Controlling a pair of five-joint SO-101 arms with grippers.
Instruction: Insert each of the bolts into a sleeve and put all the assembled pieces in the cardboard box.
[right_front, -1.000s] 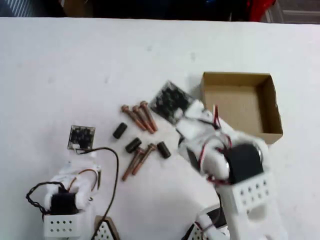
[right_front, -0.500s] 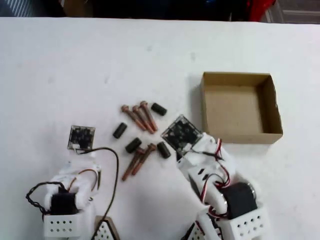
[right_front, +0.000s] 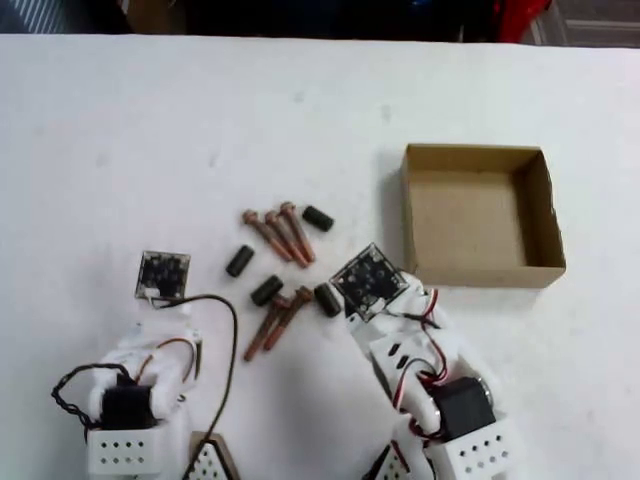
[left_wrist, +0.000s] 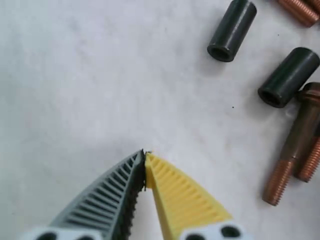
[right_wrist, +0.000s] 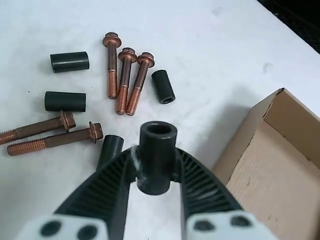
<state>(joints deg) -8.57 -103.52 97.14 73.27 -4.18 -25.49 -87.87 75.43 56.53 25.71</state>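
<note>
My right gripper (right_wrist: 156, 151) is shut on a black sleeve (right_wrist: 158, 137), held upright with its bore facing up, just above the table. Beside it lies another sleeve (right_wrist: 111, 149). Three copper bolts (right_wrist: 125, 75) lie side by side farther out, and two more bolts (right_wrist: 50, 135) lie nearer. Further sleeves (right_wrist: 69, 62) (right_wrist: 65, 101) (right_wrist: 163, 86) lie among them. The cardboard box (right_front: 480, 215) stands beyond the right gripper (right_front: 358, 285), with nothing in it. My left gripper (left_wrist: 145, 155) is shut with nothing in it, resting short of two sleeves (left_wrist: 231, 30) (left_wrist: 289, 77) and a bolt (left_wrist: 295, 150).
The left arm (right_front: 130, 400) sits at the table's near left with a black cable looping beside it. The right arm's body (right_front: 450, 410) fills the near right. White table stretches bare behind the parts and the box.
My right arm has drawn back from the bolts toward the near edge with the sleeve in its gripper, uncovering a sleeve beside the three bolts. The left arm has not moved.
</note>
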